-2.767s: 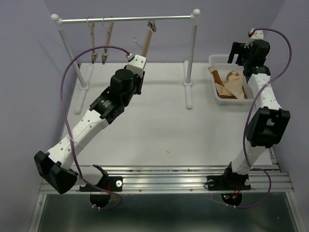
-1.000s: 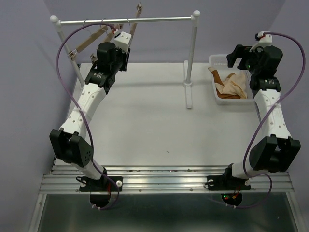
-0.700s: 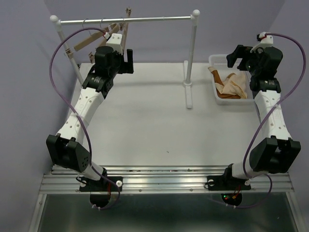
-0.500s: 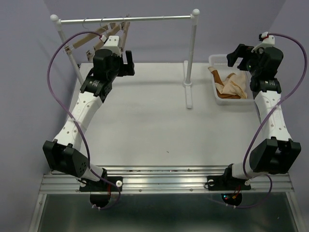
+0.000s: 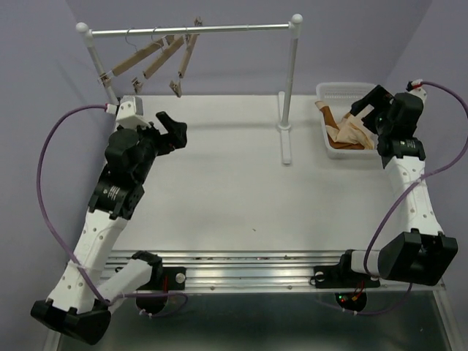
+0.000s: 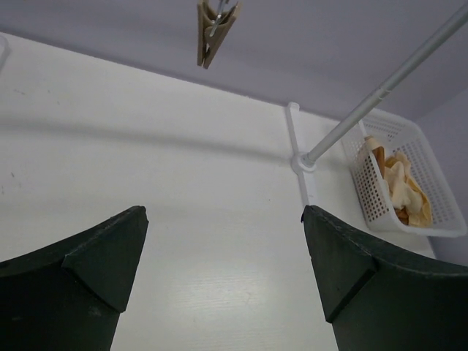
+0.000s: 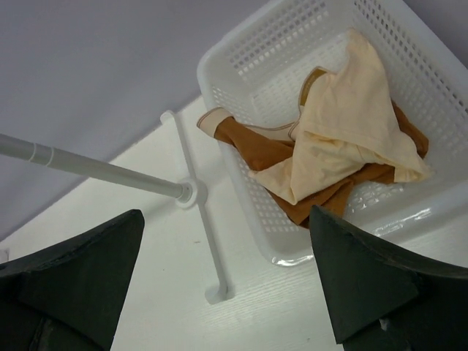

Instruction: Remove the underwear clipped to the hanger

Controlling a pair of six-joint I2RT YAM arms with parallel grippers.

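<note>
The underwear (image 5: 357, 126), pale cream fabric, lies crumpled in the white basket (image 5: 342, 87) on top of an orange-brown cloth; the right wrist view shows the underwear (image 7: 349, 121) from close above. Three light-wood hangers hang bunched at the rail's left end, all bare. The rightmost hanger (image 5: 186, 62) ends in a clip (image 6: 214, 31) that shows in the left wrist view. My left gripper (image 5: 170, 133) is open and empty, high over the table below the hangers. My right gripper (image 5: 365, 108) is open and empty beside the basket.
A white clothes rail (image 5: 190, 30) spans the back, with its right post (image 5: 290, 80) and foot standing mid-table left of the basket. Its left post (image 5: 102, 73) stands by the left wall. The orange-brown cloth (image 7: 256, 142) spills toward the basket's left rim (image 7: 241, 168).
My left gripper opened, let go of the hanger and drew back toward the near left. The hangers hang at a slant. My right gripper tilted slightly toward the basket.
</note>
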